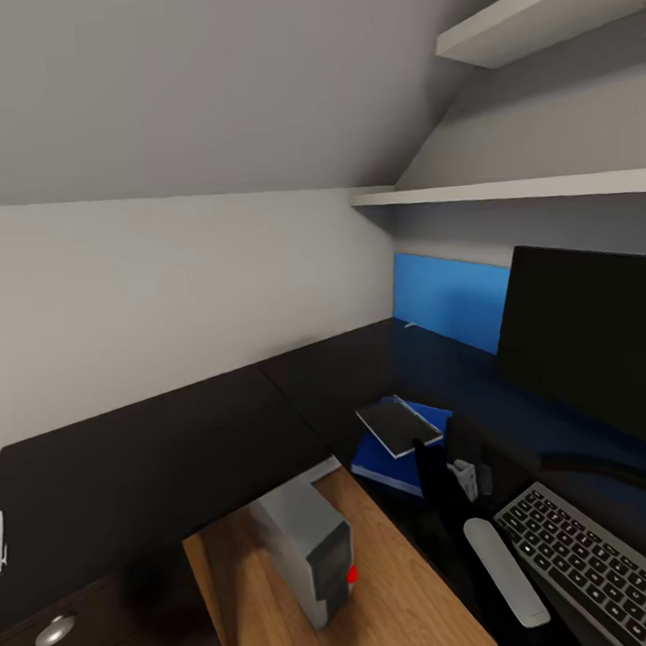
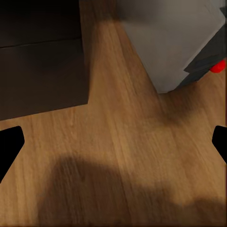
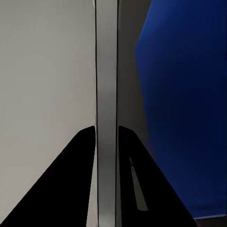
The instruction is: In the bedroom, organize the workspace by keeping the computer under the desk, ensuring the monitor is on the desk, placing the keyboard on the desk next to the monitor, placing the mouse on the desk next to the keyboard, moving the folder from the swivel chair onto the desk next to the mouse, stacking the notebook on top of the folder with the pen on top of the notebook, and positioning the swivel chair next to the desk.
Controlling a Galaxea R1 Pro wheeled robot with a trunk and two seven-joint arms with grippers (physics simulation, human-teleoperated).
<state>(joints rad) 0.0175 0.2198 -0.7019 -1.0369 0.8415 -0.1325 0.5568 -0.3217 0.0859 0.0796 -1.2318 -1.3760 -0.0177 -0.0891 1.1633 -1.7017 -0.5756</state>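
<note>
Right gripper (image 3: 106, 156) is clamping the notebook (image 3: 106, 94); left gripper (image 2: 113, 142) is hanging wide. Next: lowering the notebook onto the folder (image 1: 387, 459).

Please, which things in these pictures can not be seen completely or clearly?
- Monitor: head view, cut off by the right edge.
- Keyboard: head view, runs past the bottom right corner.
- Folder: head view, partly covered by the notebook.
- Right tool: right wrist view, shut on a thin pale object; what it is, unclear.
- Computer: left wrist view, cut off by the top edge.
</note>
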